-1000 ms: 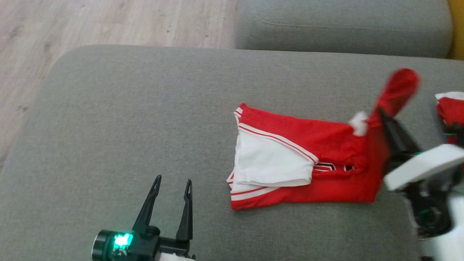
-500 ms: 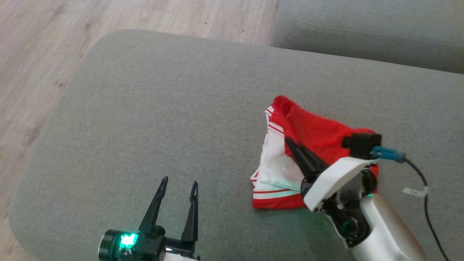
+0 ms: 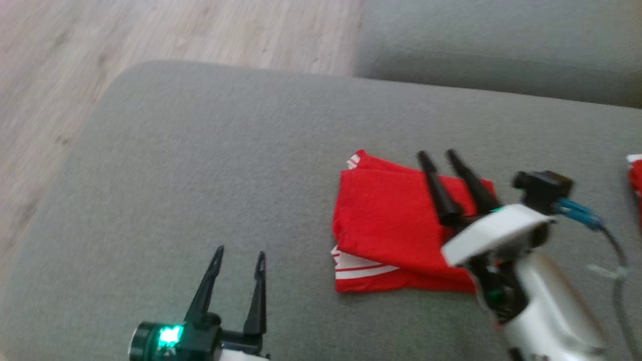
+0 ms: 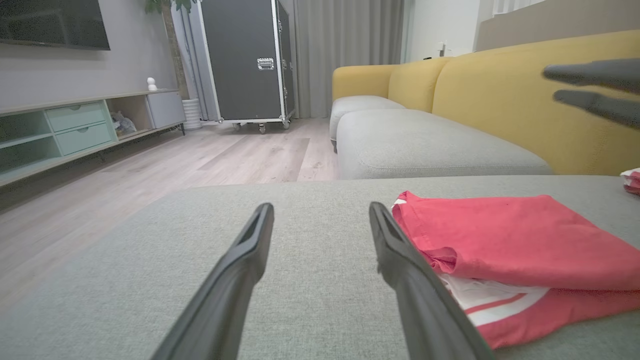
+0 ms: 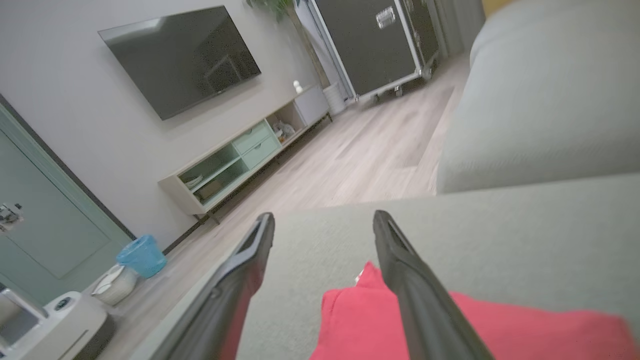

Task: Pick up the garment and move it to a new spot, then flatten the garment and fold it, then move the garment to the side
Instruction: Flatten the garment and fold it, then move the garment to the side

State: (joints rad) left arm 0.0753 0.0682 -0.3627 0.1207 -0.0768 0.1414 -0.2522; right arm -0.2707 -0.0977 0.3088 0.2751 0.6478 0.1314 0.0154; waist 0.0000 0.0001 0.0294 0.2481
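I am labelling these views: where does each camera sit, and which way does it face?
Head view: on the robot's head, looking down at the grey cushion and the folded red garment; left gripper and right gripper show, both open.
Left wrist view: low over the cushion, looking along its own fingers toward the yellow sofa; the right gripper's fingers show at upper right.
Right wrist view: above the garment, facing the floor and the television; own fingers show.
All three share the garment and cushion.
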